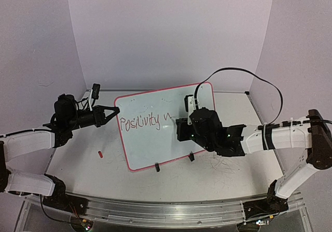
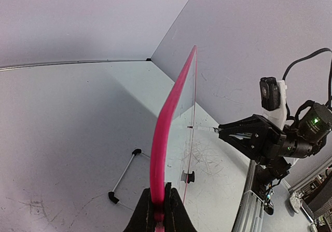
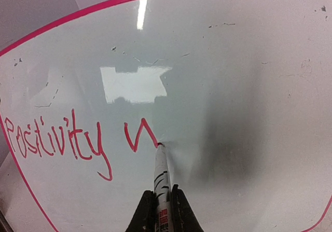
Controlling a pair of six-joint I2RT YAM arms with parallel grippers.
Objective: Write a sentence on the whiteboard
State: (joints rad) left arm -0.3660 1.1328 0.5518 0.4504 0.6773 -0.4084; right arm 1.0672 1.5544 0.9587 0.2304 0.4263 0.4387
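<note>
The whiteboard (image 1: 155, 144) stands tilted on the table, a glossy white board with a red-pink rim (image 2: 166, 123). My left gripper (image 1: 115, 110) is shut on its left edge, the fingers (image 2: 176, 211) pinching the rim. The sentence (image 3: 57, 141) reads "Positivity", followed by three joined red strokes like a started letter (image 3: 139, 136). My right gripper (image 3: 162, 193) is shut on a white marker (image 3: 162, 172). The marker's red tip touches the board at the end of the last stroke. From the left wrist view my right gripper (image 2: 220, 130) points at the board's face.
A small red cap (image 1: 100, 153) lies on the table left of the board. Two black clip feet (image 1: 157, 166) (image 1: 191, 157) hold the board's lower edge. A thin metal rod with black ends (image 2: 123, 174) lies behind the board. White walls enclose the table.
</note>
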